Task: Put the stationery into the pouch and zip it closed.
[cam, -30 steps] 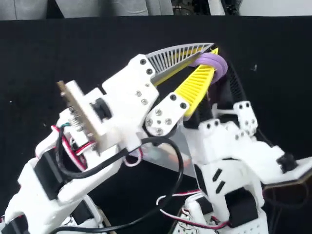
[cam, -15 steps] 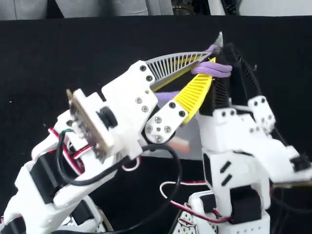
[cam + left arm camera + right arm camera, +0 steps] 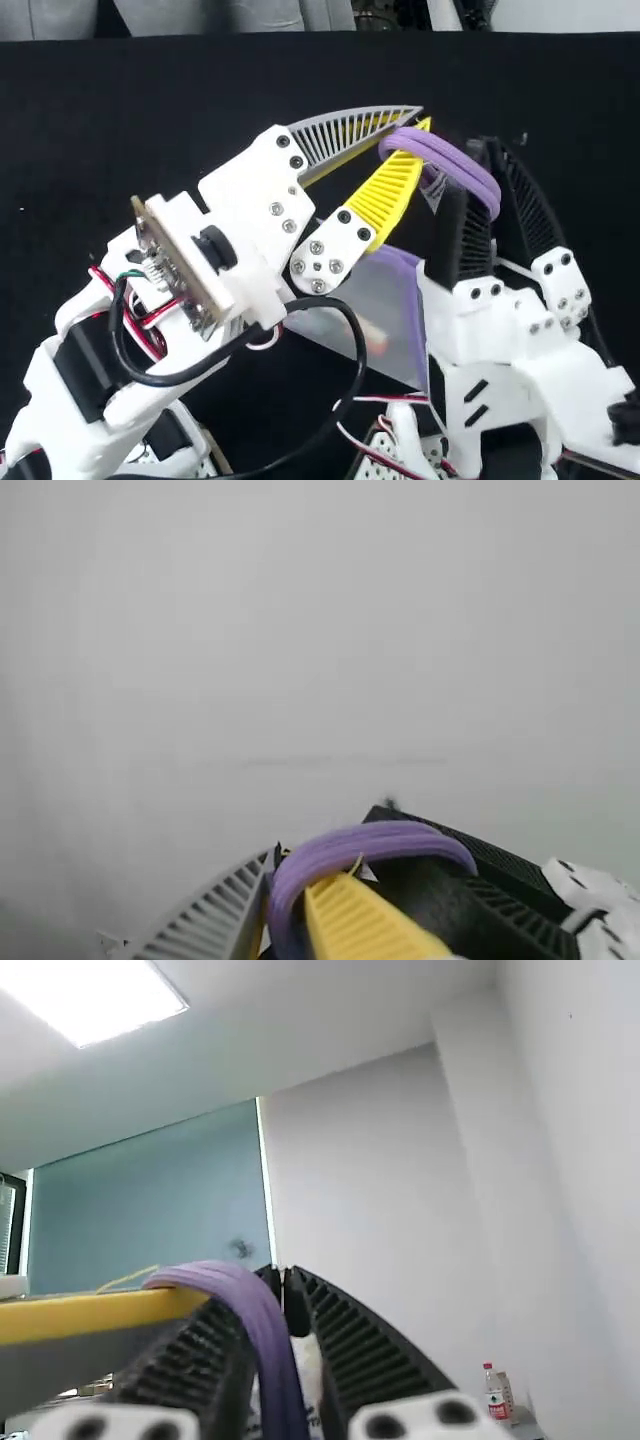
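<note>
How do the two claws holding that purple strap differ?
The left gripper has one grey and one yellow finger; the right gripper has two black ones. In the high view the left leans diagonally; the right points straight up the picture. Both pinch the purple strap.

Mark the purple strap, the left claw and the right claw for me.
purple strap (image 3: 450, 162), high view, on the middle of its arched stretch.
left claw (image 3: 421, 116), high view, midway between the grey and yellow fingertips.
right claw (image 3: 282, 1280), right wrist view, midway between the two black fingertips.
</note>
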Tool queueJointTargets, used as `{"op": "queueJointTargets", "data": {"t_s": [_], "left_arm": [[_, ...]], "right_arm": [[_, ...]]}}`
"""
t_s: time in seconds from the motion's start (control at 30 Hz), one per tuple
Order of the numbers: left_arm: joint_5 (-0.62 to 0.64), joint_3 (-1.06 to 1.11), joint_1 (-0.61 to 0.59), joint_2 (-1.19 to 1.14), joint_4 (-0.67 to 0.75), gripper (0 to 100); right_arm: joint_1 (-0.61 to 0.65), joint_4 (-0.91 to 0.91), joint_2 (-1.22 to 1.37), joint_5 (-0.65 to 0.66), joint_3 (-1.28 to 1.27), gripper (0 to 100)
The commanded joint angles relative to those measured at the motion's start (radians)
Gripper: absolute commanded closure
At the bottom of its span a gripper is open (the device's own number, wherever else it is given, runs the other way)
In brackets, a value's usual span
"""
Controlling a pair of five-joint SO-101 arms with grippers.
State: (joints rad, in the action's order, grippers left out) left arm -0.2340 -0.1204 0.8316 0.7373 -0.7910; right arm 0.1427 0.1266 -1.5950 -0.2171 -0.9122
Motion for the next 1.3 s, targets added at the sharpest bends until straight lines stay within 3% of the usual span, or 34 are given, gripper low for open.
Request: {"op": "queueJointTargets", "data": {"t_s": [0.0,0.1,0.2,0.53,0.7,0.83,1.0,1.13,1.27], "left_arm": [[0.115,-0.094,-0.01,0.011,-0.074,89],[0.244,-0.194,-0.018,0.008,-0.169,82],[0.276,-0.298,-0.013,0.008,-0.269,82],[0.261,-0.616,-0.016,0.021,-0.677,82],[0.129,-0.897,-0.019,0.021,-0.919,82],[0.115,-1.043,-0.142,0.041,-0.971,83],[0.107,-0.992,-0.36,0.181,-0.97,87],[0.106,-0.792,-0.43,0.298,-0.97,87],[0.117,-0.591,-0.489,0.382,-0.931,87]], "right_arm": [[-0.029,-0.077,0.101,0.023,0.01,98.7],[-0.031,-0.12,0.173,0.025,0.01,98.7],[-0.031,-0.147,0.223,0.025,0.01,98.7],[-0.031,-0.201,0.415,0.075,0.171,98.7],[-0.031,-0.103,0.578,0.129,0.321,98.7],[-0.025,-0.055,0.696,0.123,0.429,98.7],[-0.029,-0.054,0.763,0.123,0.527,98.7],[-0.025,-0.006,0.765,0.127,0.559,98.7],[-0.023,0.15,0.766,0.123,0.644,98.7]]}}
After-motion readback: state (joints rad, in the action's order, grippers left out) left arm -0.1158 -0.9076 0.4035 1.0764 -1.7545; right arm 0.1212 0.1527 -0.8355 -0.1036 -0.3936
